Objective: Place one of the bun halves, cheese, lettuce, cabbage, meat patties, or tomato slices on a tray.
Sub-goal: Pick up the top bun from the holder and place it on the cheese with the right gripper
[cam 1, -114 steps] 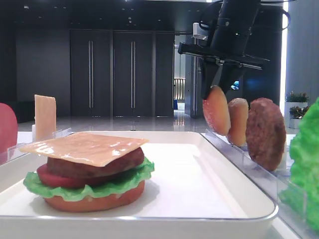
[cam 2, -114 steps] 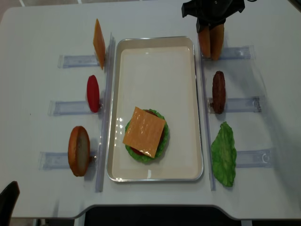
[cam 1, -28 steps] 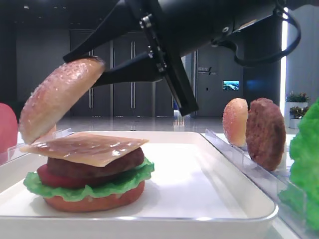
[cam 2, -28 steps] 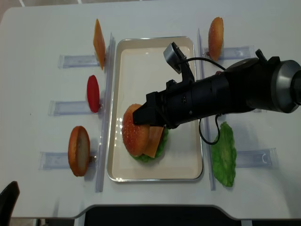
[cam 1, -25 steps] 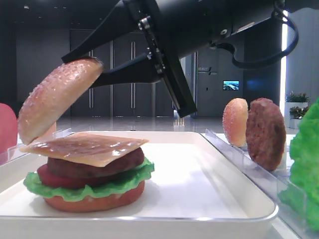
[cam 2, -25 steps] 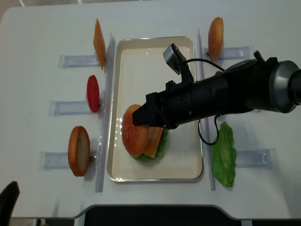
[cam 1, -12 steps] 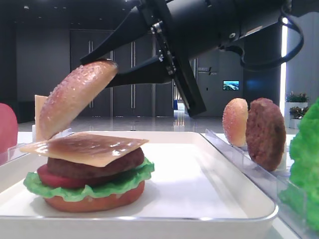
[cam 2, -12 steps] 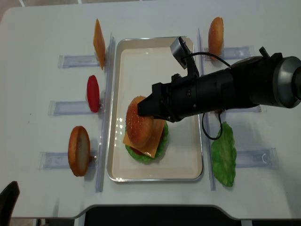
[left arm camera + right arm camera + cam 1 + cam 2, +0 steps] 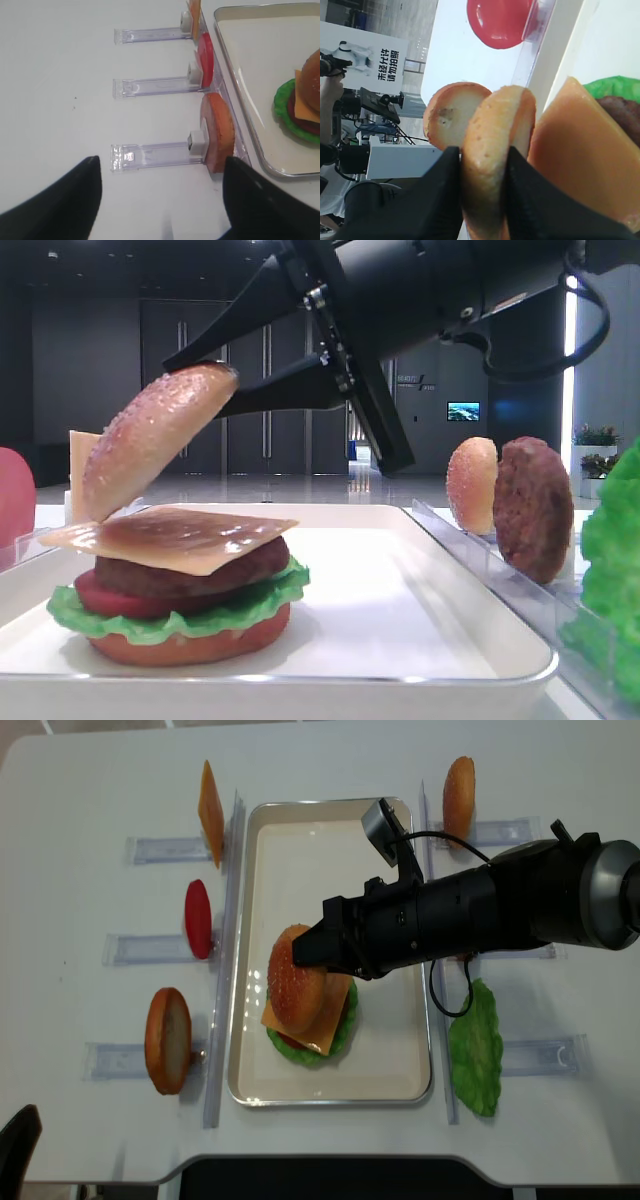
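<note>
My right gripper (image 9: 318,958) is shut on the domed, speckled top bun (image 9: 296,978), pinching it on edge between the black fingers (image 9: 440,185). The bun (image 9: 155,435) hangs tilted just above a stack on the white tray (image 9: 330,860). Its low edge is close to the cheese (image 9: 170,535), and I cannot tell if they touch. Under the cheese lie a meat patty (image 9: 190,575), tomato (image 9: 95,595), lettuce (image 9: 180,618) and a flat bottom bun (image 9: 190,645). My left gripper (image 9: 162,200) stands open over bare table, left of the tray.
Clear racks flank the tray. On the left stand a cheese slice (image 9: 210,800), a tomato slice (image 9: 198,918) and a bun half (image 9: 168,1040). On the right stand a small bun (image 9: 459,800), a patty (image 9: 532,508) and a lettuce leaf (image 9: 475,1060).
The right gripper took the top bun from the far right rack and carried it over the stack. In the last second it shifted from the stack's left edge toward its middle.
</note>
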